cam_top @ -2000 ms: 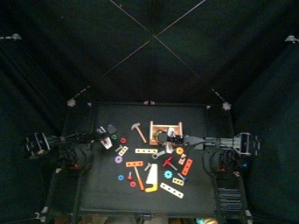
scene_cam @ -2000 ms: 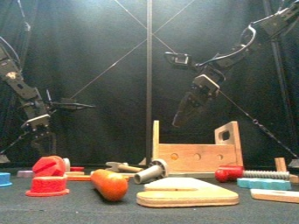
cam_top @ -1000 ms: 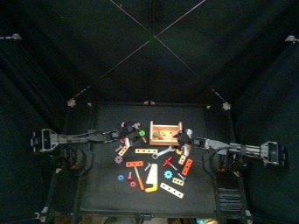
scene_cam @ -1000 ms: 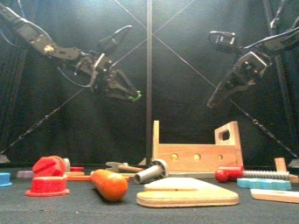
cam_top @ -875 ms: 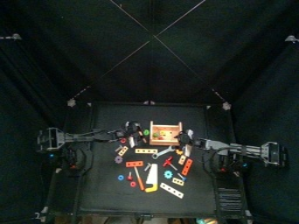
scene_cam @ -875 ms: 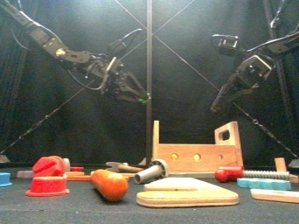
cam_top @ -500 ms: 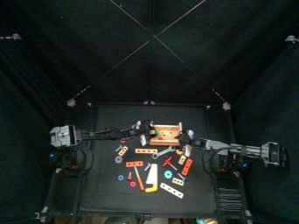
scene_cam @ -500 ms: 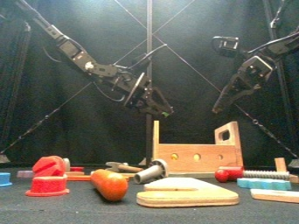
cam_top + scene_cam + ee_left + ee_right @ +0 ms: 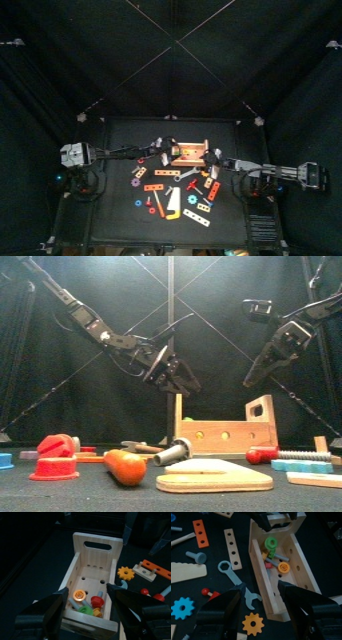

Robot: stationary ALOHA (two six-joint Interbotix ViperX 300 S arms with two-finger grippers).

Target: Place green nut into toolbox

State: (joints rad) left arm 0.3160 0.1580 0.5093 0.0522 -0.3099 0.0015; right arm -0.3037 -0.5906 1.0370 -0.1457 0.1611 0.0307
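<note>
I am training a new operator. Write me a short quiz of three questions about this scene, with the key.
1. True or false: the green nut lies inside the toolbox.
2. The gear lying beside the toolbox is: A orange, B green, C white.
3. Fill in: the left gripper has its jaws ____.
Key: 1 true; 2 A; 3 open.

An orange-handled tool point(image 9: 124, 467) lies at the near edge of the table point(image 9: 80, 499), with a flat light-wood saw shape point(image 9: 214, 477) to its right. Red pieces point(image 9: 55, 456) stand at the left. A red-headed bolt point(image 9: 263, 454) and a flat blue piece lie at the right. Seen from the wrist, a blue-grey wrench point(image 9: 236, 580), an orange gear point(image 9: 254, 623), a blue gear point(image 9: 181, 607) and perforated strips point(image 9: 233, 548) are spread beside one another.
</note>
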